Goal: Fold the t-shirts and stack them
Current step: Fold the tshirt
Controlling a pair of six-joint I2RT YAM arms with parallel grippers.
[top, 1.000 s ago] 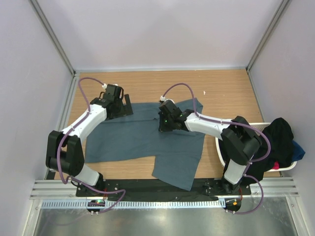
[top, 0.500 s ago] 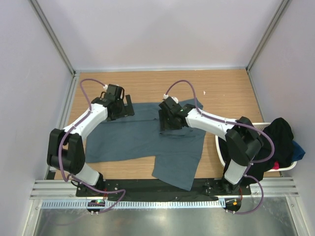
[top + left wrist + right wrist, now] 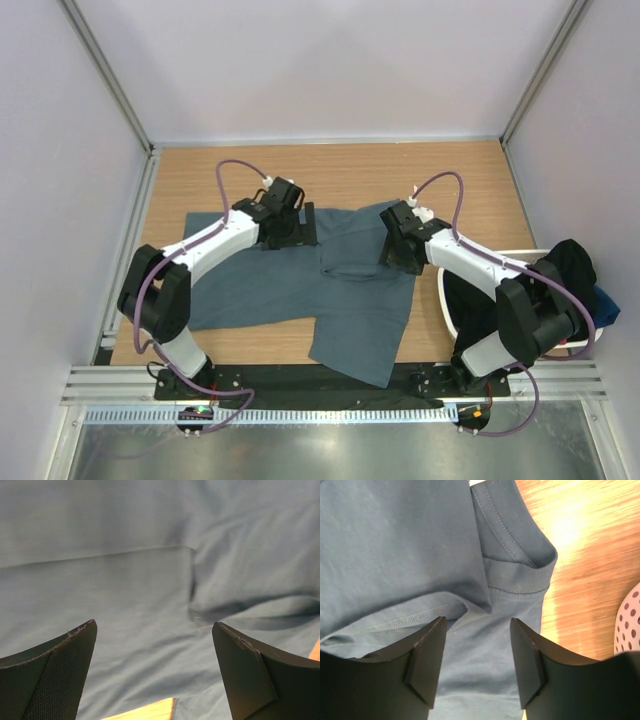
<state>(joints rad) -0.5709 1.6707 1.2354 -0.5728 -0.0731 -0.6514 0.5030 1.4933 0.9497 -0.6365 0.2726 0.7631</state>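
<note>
You have the wooden table with the slate t-shirt spread beneath both claws. Right of your right claw sits the white basket, holding black, blue and red clothes. Your left gripper hangs wide open over plain cloth, gripping nothing. Your right gripper is parted too and empty, with the shirt's ribbed edge just ahead of it.

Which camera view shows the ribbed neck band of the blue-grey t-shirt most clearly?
The right wrist view: the neck band lies just beyond the open fingers, its ribbing sharp. The top external view shows the whole t-shirt, but the band is too small to tell. The left wrist view shows only plain cloth.
</note>
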